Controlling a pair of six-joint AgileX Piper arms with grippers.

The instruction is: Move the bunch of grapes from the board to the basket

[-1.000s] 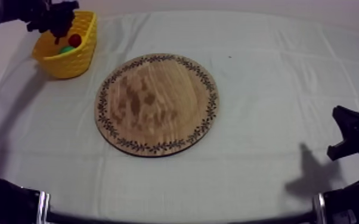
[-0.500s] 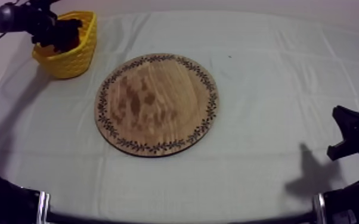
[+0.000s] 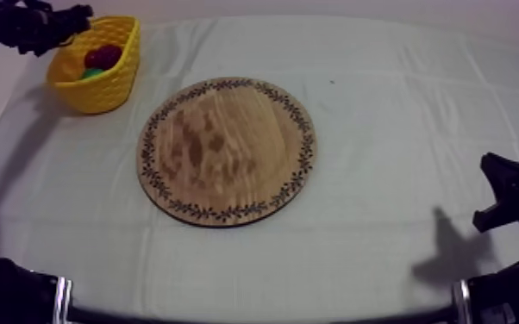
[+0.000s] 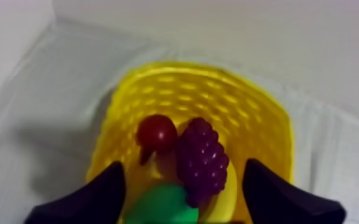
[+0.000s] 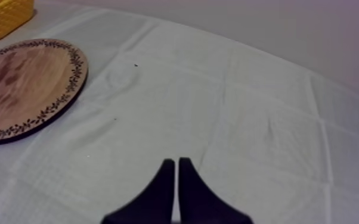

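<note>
The purple bunch of grapes [image 4: 201, 158] lies inside the yellow basket [image 4: 176, 89], between a small red fruit [image 4: 156, 132] and a banana [image 4: 228, 193], with a green pear [image 4: 161, 205] in front. My left gripper [image 4: 182, 199] hovers above the basket's left side, open, its fingers [image 4: 92, 196] wide apart and holding nothing. From above, the left gripper [image 3: 71, 17] sits over the basket's left rim at the table's far left. The round wooden board [image 3: 227, 151] is bare. My right gripper [image 5: 176, 190] is shut on nothing, low over the cloth at the right [image 3: 506, 200].
In the right wrist view, the board [image 5: 21, 83] and the basket [image 5: 3, 18] lie far off to the left, with open cloth between them and the right gripper. The table's back edge runs just behind the basket.
My left gripper, down in the basket half a second ago, has pulled back up and to the left. The grapes stay behind in the basket. The right arm has not moved.
</note>
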